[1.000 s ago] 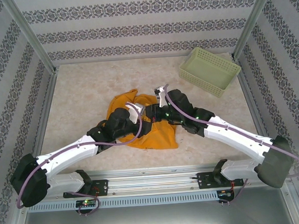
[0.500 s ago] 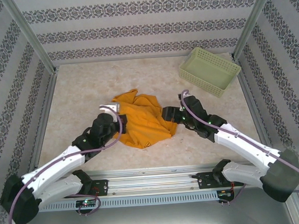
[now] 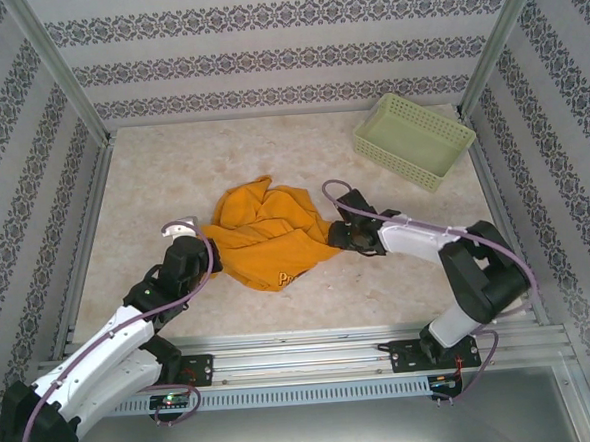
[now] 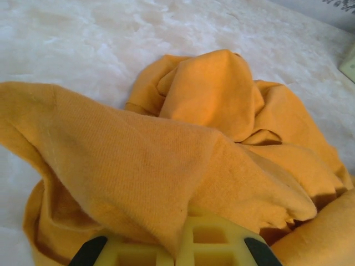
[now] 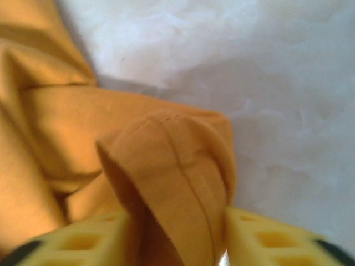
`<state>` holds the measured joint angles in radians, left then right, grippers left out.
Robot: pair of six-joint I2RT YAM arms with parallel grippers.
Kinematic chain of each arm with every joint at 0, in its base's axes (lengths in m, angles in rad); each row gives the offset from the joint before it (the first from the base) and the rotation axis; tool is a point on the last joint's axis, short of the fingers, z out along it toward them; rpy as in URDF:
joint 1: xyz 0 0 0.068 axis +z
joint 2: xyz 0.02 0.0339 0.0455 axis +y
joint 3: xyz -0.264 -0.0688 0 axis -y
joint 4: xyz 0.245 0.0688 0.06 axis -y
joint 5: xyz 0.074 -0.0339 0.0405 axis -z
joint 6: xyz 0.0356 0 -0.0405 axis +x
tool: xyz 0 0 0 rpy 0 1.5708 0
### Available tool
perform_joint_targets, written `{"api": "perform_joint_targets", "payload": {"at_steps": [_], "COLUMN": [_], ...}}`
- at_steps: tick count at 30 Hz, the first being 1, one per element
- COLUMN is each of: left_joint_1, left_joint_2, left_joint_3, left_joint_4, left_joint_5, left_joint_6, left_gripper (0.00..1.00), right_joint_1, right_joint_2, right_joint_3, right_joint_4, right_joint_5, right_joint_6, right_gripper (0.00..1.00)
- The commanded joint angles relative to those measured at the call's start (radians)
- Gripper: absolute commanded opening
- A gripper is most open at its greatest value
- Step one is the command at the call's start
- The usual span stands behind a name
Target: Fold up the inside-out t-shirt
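On the marbled table (image 3: 172, 168), we've got left gripper (image 3: 206, 233) clamped and right gripper (image 3: 332, 237) closing on the crumpled orange-yellow cotton t-shirt (image 3: 271, 237), nothing folded yet.

Bright, even light washes the table (image 3: 172, 178), shadows faint. In the right wrist view the t-shirt (image 5: 166, 160) is blurred (left wrist view sharper).

A pale marbled table (image 3: 172, 168) is carrying two things.
A crumpled orange-yellow cotton t-shirt (image 3: 271, 232) is lying mid-table; a pale green plastic lattice basket (image 3: 391, 160) is sitting far right.
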<state>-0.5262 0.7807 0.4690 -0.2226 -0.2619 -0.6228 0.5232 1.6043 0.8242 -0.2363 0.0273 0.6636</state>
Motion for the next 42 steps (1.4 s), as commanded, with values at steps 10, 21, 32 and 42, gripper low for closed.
{"api": "perform_joint_targets", "payload": {"at_steps": [10,21,32,42], "left_joint_1": [0.058,0.066,-0.015,-0.170], "left_joint_2": [0.057,0.327,0.488,0.745], "left_joint_3": [0.177,0.179,0.235,0.396], "left_joint_4": [0.059,-0.034,0.109,0.225], "left_joint_5": [0.156,0.170,0.437,0.633], "left_joint_6": [0.026,-0.056,0.072,0.136], "left_gripper": [0.00,0.40,0.91,0.81], "right_joint_1": [0.119,0.420,0.446,0.446], "right_joint_2": [-0.407,-0.443,-0.418,-0.496], "right_joint_3": [0.406,0.483,0.467,0.445], "right_joint_4": [-0.387,-0.384,-0.304,-0.307], "right_joint_5": [0.613,0.647,0.528,0.527], "right_joint_6": [-0.335,-0.421,-0.393,-0.360], "right_gripper": [0.00,0.00,0.00,0.00]}}
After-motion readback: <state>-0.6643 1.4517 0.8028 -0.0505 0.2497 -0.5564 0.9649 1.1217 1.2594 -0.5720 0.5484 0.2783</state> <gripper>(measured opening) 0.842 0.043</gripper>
